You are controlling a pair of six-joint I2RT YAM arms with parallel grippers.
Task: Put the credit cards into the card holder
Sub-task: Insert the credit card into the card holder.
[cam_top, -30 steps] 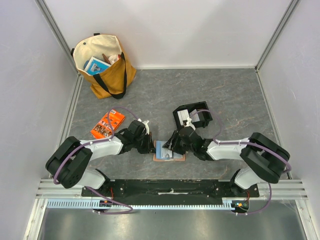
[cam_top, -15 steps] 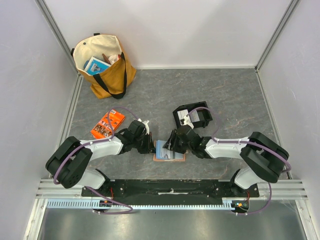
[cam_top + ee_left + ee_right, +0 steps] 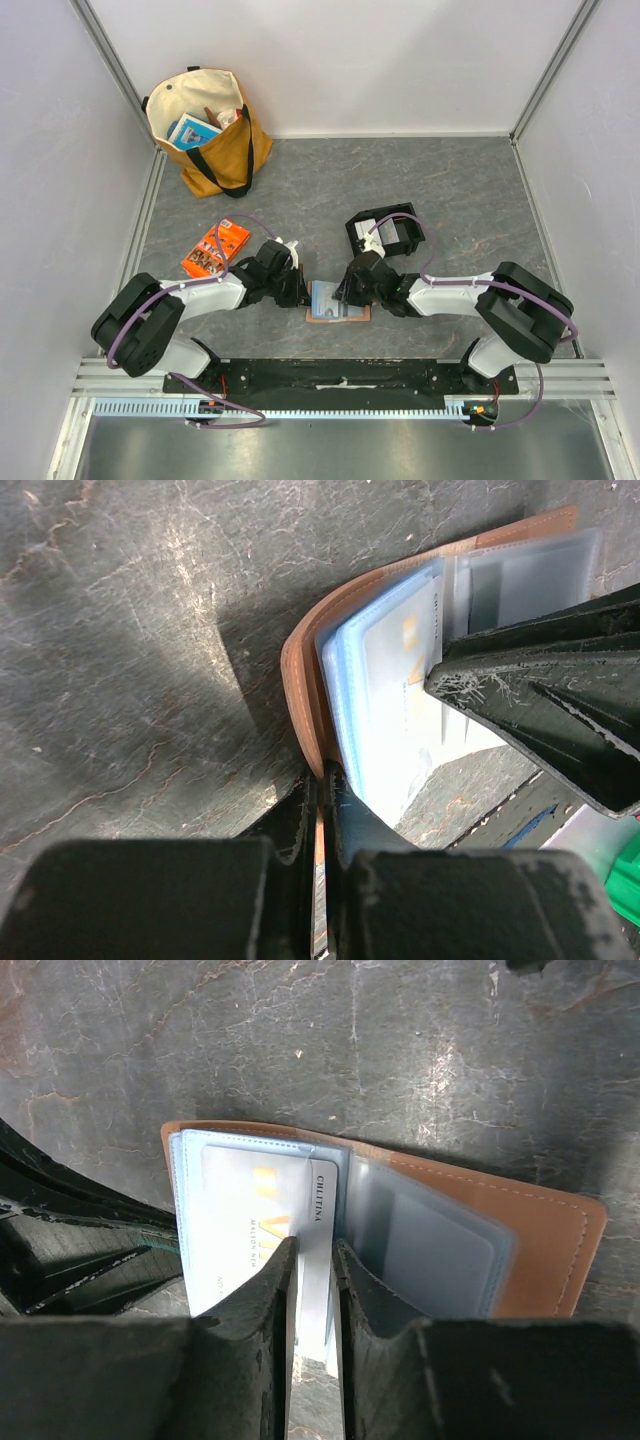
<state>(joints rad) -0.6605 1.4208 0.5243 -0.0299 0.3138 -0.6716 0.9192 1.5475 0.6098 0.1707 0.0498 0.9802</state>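
The wallet is lying open on the bench between the two arms, near their grippers. The left end effector is clamping the wallet's brown edge between nearly closed fingers. The right end effector is slightly open over a pale card, whose far end is sitting among the light-blue sleeves.

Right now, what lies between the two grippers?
The open card holder lies there, the left gripper at one edge, the right gripper slightly open over a credit card in it. The top view shows this.
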